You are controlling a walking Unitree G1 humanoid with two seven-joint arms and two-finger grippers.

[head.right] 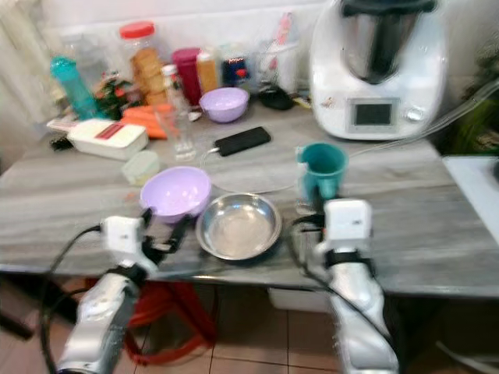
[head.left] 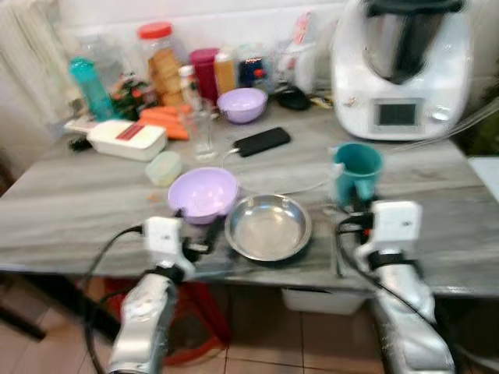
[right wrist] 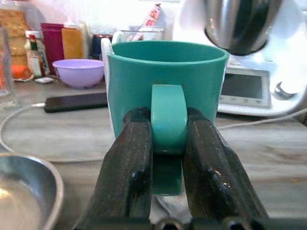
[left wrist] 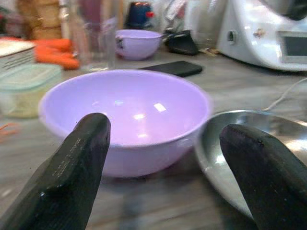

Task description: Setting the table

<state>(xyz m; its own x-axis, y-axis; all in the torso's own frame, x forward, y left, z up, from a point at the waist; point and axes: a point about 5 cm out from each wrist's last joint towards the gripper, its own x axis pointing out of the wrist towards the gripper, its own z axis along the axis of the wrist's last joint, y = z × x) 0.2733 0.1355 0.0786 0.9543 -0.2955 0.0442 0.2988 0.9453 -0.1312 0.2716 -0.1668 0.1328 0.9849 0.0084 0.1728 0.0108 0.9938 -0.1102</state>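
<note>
A teal mug (head.left: 358, 171) is held upright above the grey table (head.left: 70, 210), right of a steel bowl (head.left: 268, 227). My right gripper (right wrist: 168, 143) is shut on the teal mug's handle (right wrist: 168, 117), one black finger on each side. A purple bowl (head.left: 203, 194) sits left of the steel bowl, touching it or nearly so. My left gripper (left wrist: 163, 158) is open just in front of the purple bowl (left wrist: 127, 117), its fingers (left wrist: 72, 172) spread about as wide as the bowl and holding nothing.
A second purple bowl (head.left: 242, 104), a black phone (head.left: 262, 141) on a cable, a drinking glass (head.left: 204, 132), carrots (head.left: 162, 121), jars and bottles crowd the back. A white kitchen machine (head.left: 401, 66) stands back right. A small lidded tub (head.left: 164, 167) lies left of the purple bowl.
</note>
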